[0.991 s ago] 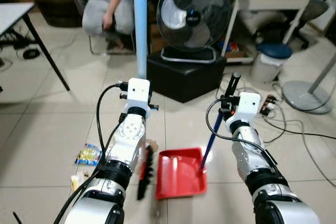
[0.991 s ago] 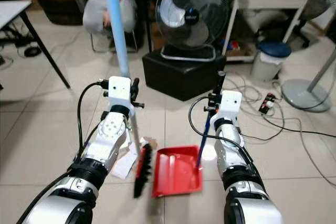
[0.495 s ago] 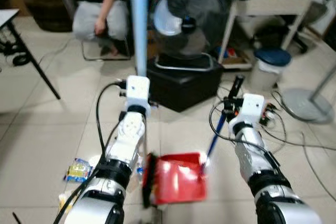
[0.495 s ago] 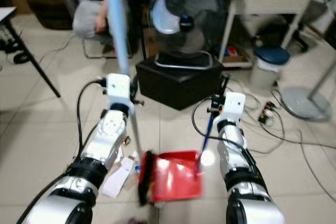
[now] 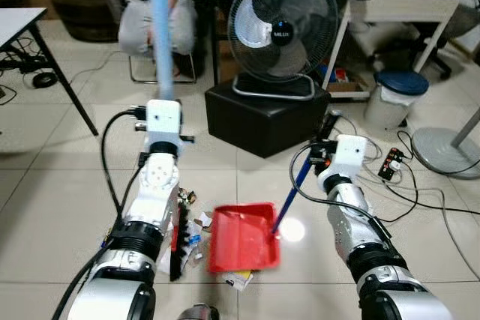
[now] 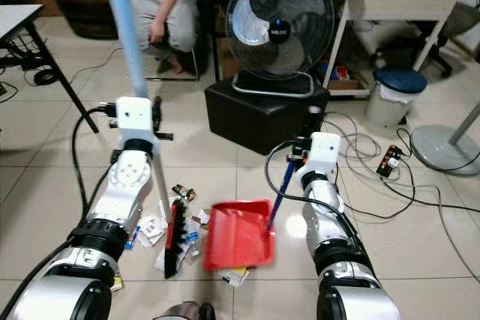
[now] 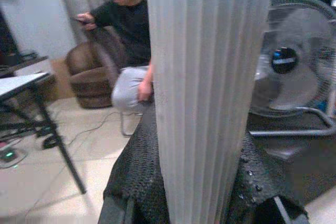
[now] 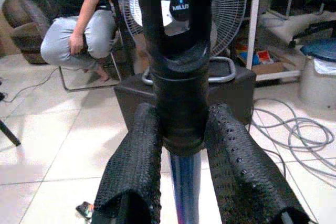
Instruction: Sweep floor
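Note:
My left gripper (image 7: 202, 192) is shut on the broom's light blue handle (image 5: 159, 28), which rises upright past the white wrist. The black brush head (image 5: 178, 241) rests on the tiled floor just left of the red dustpan (image 5: 240, 236). Paper scraps and wrappers (image 5: 193, 219) lie around the brush and at the pan's left edge, and one scrap (image 5: 240, 279) lies in front of the pan. My right gripper (image 8: 184, 171) is shut on the black top of the dustpan's dark blue handle (image 5: 289, 189), which slants down to the pan's right side.
A standing fan (image 5: 283, 20) sits on a black box (image 5: 262, 114) straight ahead. A person sits on a chair (image 5: 146, 20) behind the broom. A table leg (image 5: 64, 73) stands at the left. A blue-lidded bin (image 5: 395, 95), cables (image 5: 420, 192) and a power strip (image 5: 392, 164) lie to the right.
The view has swayed. The brush head pressed against the dustpan's left edge half a second ago and now stands a little to its left. My left arm has shifted left with the handle.

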Tool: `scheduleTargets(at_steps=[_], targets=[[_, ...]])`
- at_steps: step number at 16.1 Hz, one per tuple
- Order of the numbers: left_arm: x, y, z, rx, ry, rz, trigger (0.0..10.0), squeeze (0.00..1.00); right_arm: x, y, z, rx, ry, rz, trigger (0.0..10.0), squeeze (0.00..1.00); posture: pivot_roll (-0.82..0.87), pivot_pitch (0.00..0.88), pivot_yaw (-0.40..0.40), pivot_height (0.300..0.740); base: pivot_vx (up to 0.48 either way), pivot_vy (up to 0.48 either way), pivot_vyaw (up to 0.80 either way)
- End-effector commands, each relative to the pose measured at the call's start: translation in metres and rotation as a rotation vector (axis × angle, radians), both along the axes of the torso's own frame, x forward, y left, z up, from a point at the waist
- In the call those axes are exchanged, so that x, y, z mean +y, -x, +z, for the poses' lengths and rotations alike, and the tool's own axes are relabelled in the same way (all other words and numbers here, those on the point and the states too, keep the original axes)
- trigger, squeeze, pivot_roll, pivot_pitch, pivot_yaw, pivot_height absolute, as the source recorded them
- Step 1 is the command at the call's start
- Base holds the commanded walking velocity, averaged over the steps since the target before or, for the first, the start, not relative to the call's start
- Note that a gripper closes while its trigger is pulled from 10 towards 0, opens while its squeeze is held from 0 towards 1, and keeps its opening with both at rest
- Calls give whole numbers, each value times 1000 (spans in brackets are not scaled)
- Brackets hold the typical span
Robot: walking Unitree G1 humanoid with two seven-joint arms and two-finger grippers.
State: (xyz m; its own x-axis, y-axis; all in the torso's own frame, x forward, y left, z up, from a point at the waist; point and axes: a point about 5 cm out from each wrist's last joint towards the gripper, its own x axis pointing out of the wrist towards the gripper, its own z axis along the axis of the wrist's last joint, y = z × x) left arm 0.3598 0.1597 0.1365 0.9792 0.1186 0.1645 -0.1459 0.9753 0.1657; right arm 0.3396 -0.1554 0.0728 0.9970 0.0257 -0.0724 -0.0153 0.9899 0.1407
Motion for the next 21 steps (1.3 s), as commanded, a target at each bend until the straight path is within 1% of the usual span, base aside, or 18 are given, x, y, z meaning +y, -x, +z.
scheduleTargets(at_steps=[1,2,3,4,5,6,8,9,12,15,16,21], targets=[[5,-6,22,-73,-36,27,10000,0,-7,-4,12,-52,0,-19,10000,0,0,42,26,740,0,0,0],[7,-7,22,-72,-46,33,10000,0,-8,-4,11,-51,1,-23,10000,0,0,43,27,740,0,0,0],[12,-7,22,-69,-52,42,10000,0,-14,-3,11,-50,5,-38,10000,0,-4,43,31,740,0,0,0],[14,-7,21,-66,-55,45,10000,0,-17,-2,11,-49,11,-44,10000,0,-7,45,33,740,0,0,0],[16,-7,19,-53,-63,47,10000,0,-24,-1,9,-44,23,-58,10000,0,-7,44,33,740,0,0,0],[16,-8,15,-23,-84,37,10000,0,-31,2,7,-33,41,-69,10000,0,-10,45,36,740,0,0,0],[13,-8,6,24,-135,3,10000,0,-48,10,-1,0,68,-112,10000,0,-15,46,41,740,0,0,0],[13,-7,3,33,-138,-2,10000,0,-55,13,-3,5,77,-129,10000,0,-23,48,50,740,0,0,0],[12,-8,3,38,-138,-16,10000,0,-67,21,-6,8,84,-167,10000,0,-28,49,63,740,0,0,0],[9,-9,3,42,-150,-39,10000,0,-65,24,-9,12,78,-180,10000,0,-30,55,80,740,0,0,0],[7,-9,3,48,-166,-53,10000,0,-62,26,-11,12,67,-183,10000,0,-28,60,92,740,349,0,0],[4,-9,2,55,-172,-69,10000,0,-59,28,-13,14,56,-190,10000,0,-33,68,101,740,348,0,0]])
